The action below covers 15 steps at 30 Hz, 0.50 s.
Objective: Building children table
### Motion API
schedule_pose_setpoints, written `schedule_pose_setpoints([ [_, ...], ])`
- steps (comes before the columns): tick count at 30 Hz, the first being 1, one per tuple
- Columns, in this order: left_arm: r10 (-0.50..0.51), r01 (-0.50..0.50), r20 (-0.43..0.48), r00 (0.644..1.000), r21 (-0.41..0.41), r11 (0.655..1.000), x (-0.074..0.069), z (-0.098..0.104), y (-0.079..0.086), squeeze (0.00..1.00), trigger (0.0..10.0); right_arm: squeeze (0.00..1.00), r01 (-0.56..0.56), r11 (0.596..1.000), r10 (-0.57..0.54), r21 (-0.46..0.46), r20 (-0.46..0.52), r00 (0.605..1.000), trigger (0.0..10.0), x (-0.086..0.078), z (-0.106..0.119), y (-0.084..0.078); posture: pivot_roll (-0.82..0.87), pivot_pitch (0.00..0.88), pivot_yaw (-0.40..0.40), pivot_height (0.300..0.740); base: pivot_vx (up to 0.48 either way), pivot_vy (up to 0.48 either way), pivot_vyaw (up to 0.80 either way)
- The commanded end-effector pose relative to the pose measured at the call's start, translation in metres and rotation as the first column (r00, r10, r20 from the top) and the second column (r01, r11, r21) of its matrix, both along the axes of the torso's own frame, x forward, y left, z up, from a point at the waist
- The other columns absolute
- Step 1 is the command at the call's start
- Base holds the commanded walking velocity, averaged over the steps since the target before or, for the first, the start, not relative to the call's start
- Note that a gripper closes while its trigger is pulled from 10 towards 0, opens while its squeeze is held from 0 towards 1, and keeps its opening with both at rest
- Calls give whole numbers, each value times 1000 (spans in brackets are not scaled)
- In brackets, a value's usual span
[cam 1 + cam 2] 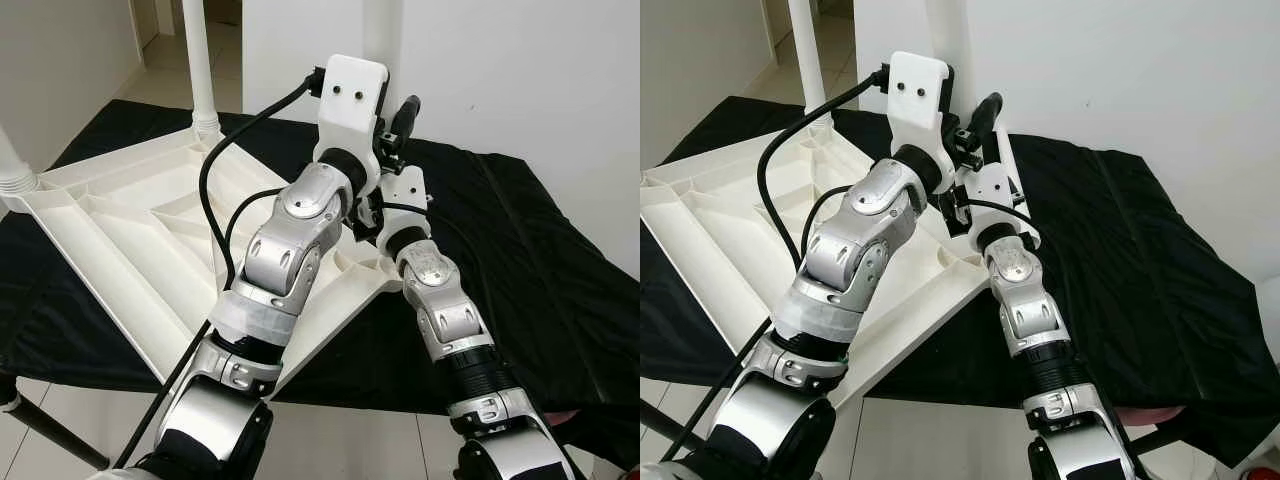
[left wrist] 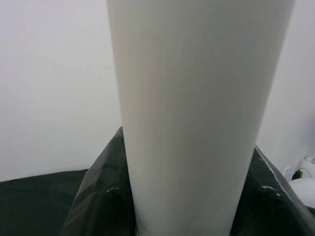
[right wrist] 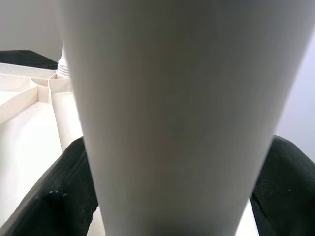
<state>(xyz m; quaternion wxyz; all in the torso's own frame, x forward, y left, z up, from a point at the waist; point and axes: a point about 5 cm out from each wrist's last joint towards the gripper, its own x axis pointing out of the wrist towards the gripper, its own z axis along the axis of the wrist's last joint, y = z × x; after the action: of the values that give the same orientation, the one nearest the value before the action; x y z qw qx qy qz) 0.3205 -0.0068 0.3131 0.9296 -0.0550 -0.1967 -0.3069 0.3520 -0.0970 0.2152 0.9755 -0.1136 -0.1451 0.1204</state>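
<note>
1. The white plastic children's tabletop (image 1: 120, 230) lies upside down, ribbed underside up, on a black cloth (image 1: 520, 260) that covers the low surface under it; its near corner juts toward the robot past the cloth's edge.
2. A white table leg (image 2: 197, 113) stands upright at the tabletop's far right corner, close to the white wall (image 1: 520, 70), and both arms reach to it.
3. The left end effector (image 2: 187, 206) has a black finger (image 2: 101, 196) pressed against each side of this leg, closed on it.
4. The right end effector (image 3: 172, 206) grips the same leg just below, a black finger (image 3: 54, 196) on either side; whether the leg is seated in its socket is hard to judge, since the arms hide the base.
5. Another white leg (image 1: 198, 60) stands upright in the far corner socket, and a third (image 1: 12, 170) rises at the left corner.
6. A black cable (image 1: 215, 170) loops from the left wrist over the tabletop.
7. Pale floor tiles (image 1: 340, 440) show beneath the arms.
</note>
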Motion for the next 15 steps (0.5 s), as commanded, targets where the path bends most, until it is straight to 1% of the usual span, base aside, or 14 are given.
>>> schedule_pose_setpoints([
  [1,-50,50,4,999,-22,999,-8,3,-12,0,10000,0,16,1000,-16,-8,9,1000,8039,2,1,-3,17,0,-121,740,0,0,0],
  [2,-49,49,4,999,-21,999,-8,3,-12,0,10000,0,9,1000,-9,-6,15,1000,8745,2,2,-2,17,0,-121,740,0,0,0],
  [3,-49,49,3,999,-21,999,-8,2,-12,0,10000,0,4,1000,-4,-5,23,1000,8314,2,4,-1,17,0,-121,740,0,0,0],
  [4,-49,49,3,999,-21,999,-8,2,-12,0,10000,0,4,1000,-4,-5,23,1000,8314,2,4,-1,17,0,-121,740,0,0,0],
  [6,-48,48,2,999,-19,999,-8,2,-12,0,10000,0,-1,1000,1,-2,29,1000,8824,2,6,1,17,0,-121,740,0,0,0],
  [8,-48,48,2,999,-19,999,-8,2,-12,0,10000,0,-2,1000,2,0,30,1000,8824,2,6,1,17,0,-121,740,0,0,0],
  [9,-48,48,1,999,-19,999,-8,2,-11,0,10000,0,-3,1000,3,5,31,1000,7490,2,6,2,17,0,-121,740,0,0,0],
  [11,-47,47,0,999,-19,999,-8,2,-11,0,10000,0,-6,1000,6,9,34,999,7373,2,7,3,16,0,-120,740,0,0,0],
  [12,-47,47,1,999,-19,999,-8,2,-11,0,10000,0,-9,1000,8,11,35,999,4902,2,7,3,17,0,-120,740,0,0,0],
  [13,-47,47,1,999,-19,999,-8,2,-11,0,10000,0,-9,1000,8,11,35,999,4902,2,7,3,17,0,-120,740,0,0,0],
  [15,-46,46,1,999,-19,999,-7,2,-11,0,10000,0,-9,1000,9,11,36,999,3333,1,7,3,16,0,-119,740,0,0,0],
])
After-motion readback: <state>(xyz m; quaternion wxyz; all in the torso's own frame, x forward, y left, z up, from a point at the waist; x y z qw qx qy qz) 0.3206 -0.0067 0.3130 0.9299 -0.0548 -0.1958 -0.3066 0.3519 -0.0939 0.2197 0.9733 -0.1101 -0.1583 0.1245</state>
